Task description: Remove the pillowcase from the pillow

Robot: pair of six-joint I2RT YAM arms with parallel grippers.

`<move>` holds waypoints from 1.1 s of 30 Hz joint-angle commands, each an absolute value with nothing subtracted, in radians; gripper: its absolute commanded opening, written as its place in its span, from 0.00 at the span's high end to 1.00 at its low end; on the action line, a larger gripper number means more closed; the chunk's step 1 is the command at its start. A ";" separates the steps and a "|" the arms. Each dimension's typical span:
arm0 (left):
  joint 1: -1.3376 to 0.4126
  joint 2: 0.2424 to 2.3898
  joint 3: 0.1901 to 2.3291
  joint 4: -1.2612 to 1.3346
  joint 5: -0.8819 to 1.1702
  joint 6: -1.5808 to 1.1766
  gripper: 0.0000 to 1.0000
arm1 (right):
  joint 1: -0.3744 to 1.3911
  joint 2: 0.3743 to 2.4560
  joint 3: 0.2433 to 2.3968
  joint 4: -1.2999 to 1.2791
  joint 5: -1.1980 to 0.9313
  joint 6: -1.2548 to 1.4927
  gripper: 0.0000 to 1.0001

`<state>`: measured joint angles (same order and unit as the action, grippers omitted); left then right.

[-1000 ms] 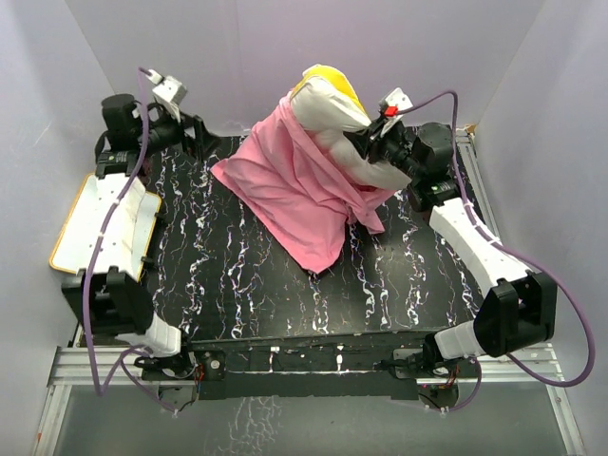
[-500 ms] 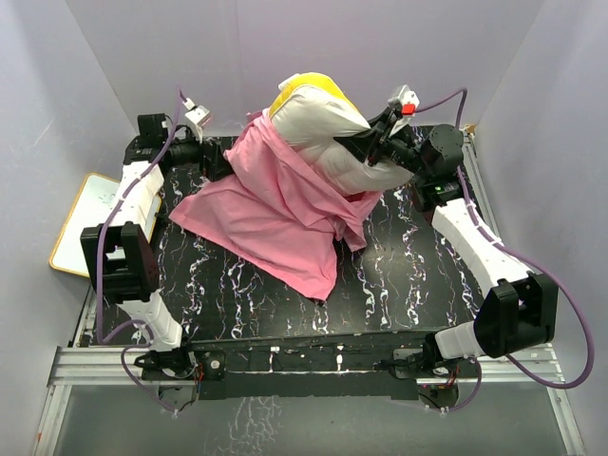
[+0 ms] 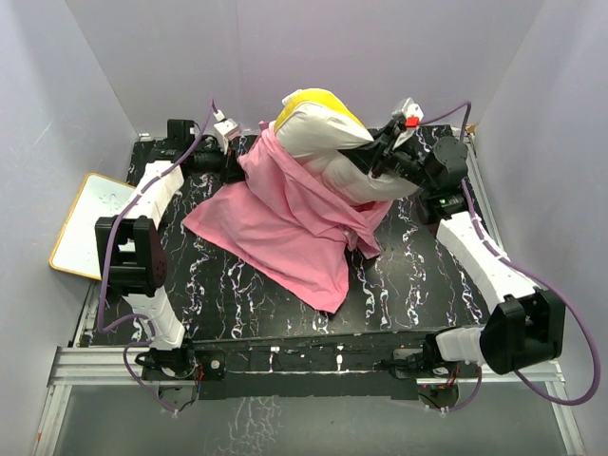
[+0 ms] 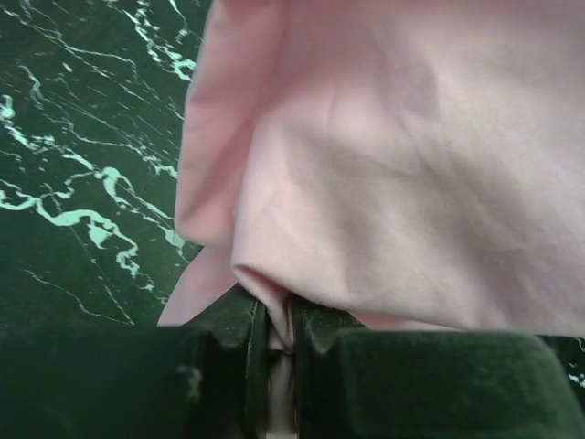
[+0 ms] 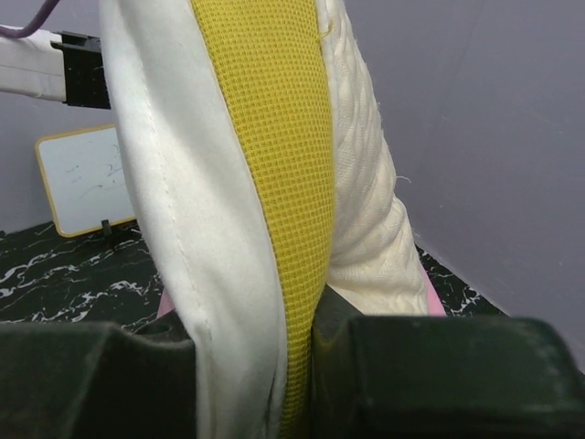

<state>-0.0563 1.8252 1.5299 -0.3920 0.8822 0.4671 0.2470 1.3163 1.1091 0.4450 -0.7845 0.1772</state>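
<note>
The white pillow [image 3: 318, 128] with a yellow band [image 5: 274, 165] is held up at the back of the table, its upper half bare. My right gripper [image 3: 377, 157] is shut on the pillow's edge, white fabric and yellow band pinched between its fingers [image 5: 260, 366]. The plain pink pillowcase [image 3: 294, 223] hangs off the pillow's lower part and spreads down over the black marbled table [image 3: 237, 294]. My left gripper [image 3: 235, 163] is at the pillowcase's back left edge, shut on a fold of pink fabric [image 4: 274, 315].
A white board with a yellow frame [image 3: 90, 223] lies off the table's left edge and also shows in the right wrist view [image 5: 87, 178]. Lilac walls close in the back and sides. The left arm stretches along the table's left side.
The left arm came down to the pillowcase's back edge, and its gripper went from open to shut on the fabric. The pillowcase spread leftward; the pillow shifted a little.
</note>
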 commanded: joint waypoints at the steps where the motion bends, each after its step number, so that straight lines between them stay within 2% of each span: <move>1: -0.038 1.759 1.648 -0.281 0.797 0.366 1.00 | 0.256 1.222 1.070 0.590 -0.697 0.169 0.92; 6: -0.005 1.706 1.797 -0.191 0.614 0.337 1.00 | 0.256 1.194 0.960 0.695 -0.613 0.182 0.92; 12: 0.003 1.627 1.759 -0.160 0.575 0.372 1.00 | 0.256 1.165 0.818 0.694 -0.489 0.129 0.91; 13: 0.004 1.613 1.724 -0.166 0.595 0.384 1.00 | 0.256 1.163 0.788 0.678 -0.469 0.118 0.88; 14: 0.003 1.597 1.690 -0.170 0.621 0.394 1.00 | 0.256 1.157 0.755 0.661 -0.455 0.115 0.79; 16: -0.003 1.569 1.618 -0.171 0.654 0.399 1.00 | 0.255 1.136 0.694 0.634 -0.461 0.110 0.54; 19: -0.039 1.549 1.570 -0.254 0.698 0.449 1.00 | 0.256 1.109 0.668 0.552 -0.517 0.091 0.35; 22: -0.104 1.520 1.529 -0.367 0.720 0.557 1.00 | 0.256 1.069 0.696 0.468 -0.480 0.049 0.21; 24: -0.158 1.478 1.460 -0.411 0.678 0.637 1.00 | 0.256 1.035 0.721 0.432 -0.425 -0.008 0.08; 26: -0.203 1.448 1.409 -0.440 0.639 0.705 1.00 | 0.256 1.025 0.776 0.356 -0.373 -0.087 0.02; 30: -0.257 1.445 1.389 -0.516 0.590 0.734 1.00 | 0.257 1.098 1.042 -0.009 -0.322 -0.332 0.02; 33: -0.286 1.450 1.381 -0.516 0.529 0.750 1.00 | 0.257 1.108 1.120 -0.082 -0.289 -0.413 0.02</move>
<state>-0.2432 1.4506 1.4059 -0.4065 0.5678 0.6998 0.2523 1.1240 0.9573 0.0044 -0.3500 -0.2077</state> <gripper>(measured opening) 0.059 0.982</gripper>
